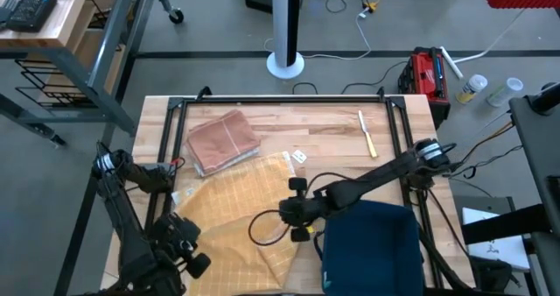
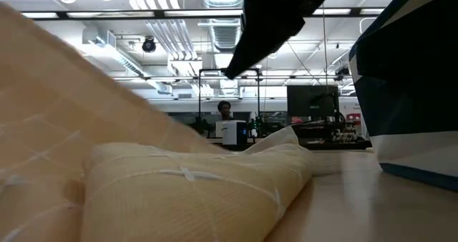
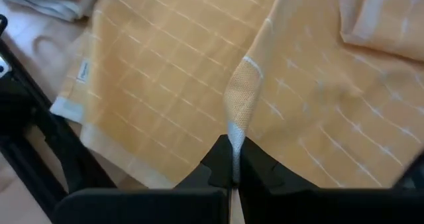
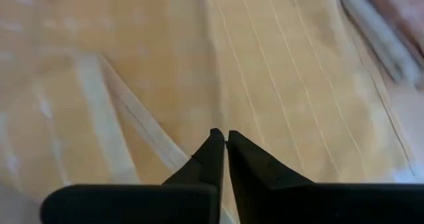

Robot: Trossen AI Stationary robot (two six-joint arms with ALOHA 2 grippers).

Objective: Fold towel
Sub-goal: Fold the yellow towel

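Nearest me, my left jaws [image 3: 233, 174] are clenched on a pinched ridge of the yellow towel [image 1: 236, 204], which lies rumpled across the worktop [image 1: 324, 130]. My right jaws [image 4: 220, 139] hang over it, nearly closed, grasping nothing I see. Beyond lies a folded pink towel [image 1: 223, 141].

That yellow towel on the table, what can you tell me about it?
The yellow towel is soft woven cloth with a thin pale grid and a paler hem. It lies rumpled and partly folded over itself on the wooden table, beside a folded pinkish cloth. The left gripper pinches a raised fold of it; the right gripper hangs over it.
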